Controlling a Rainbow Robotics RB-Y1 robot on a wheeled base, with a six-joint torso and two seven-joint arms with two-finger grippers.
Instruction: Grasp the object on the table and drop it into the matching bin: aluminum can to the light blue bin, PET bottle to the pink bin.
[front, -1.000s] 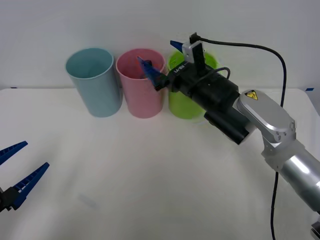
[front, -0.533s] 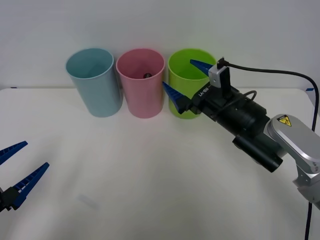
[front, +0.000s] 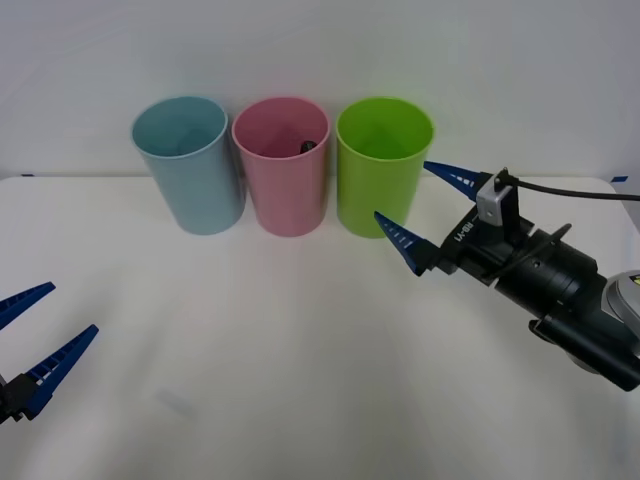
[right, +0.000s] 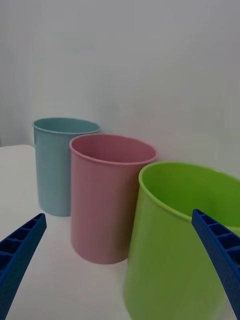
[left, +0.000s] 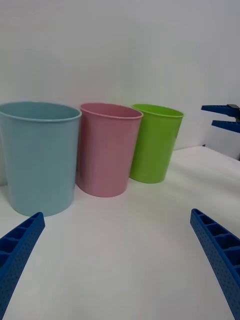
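The bottle (front: 309, 146) lies inside the pink bin (front: 283, 180), its cap just visible. The right claw (front: 418, 210) hangs open and empty beside the green bin (front: 380, 170), nearer than the open left claw (front: 40, 350) over the bench (front: 250, 350).

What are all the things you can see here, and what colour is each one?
light blue bin: one, pale blue, at the left end of the row at the back of the table.
pink bin: one, pink, in the middle of the row.
PET bottle: one, a small dark bit of it showing just inside the pink bin's rim.
green bin: one, lime green, at the right end of the row.
table: one, white, under everything.
right gripper: one, blue fingers spread open, in the air just right of the green bin.
left gripper: one, blue fingers spread open, at the table's near left edge.
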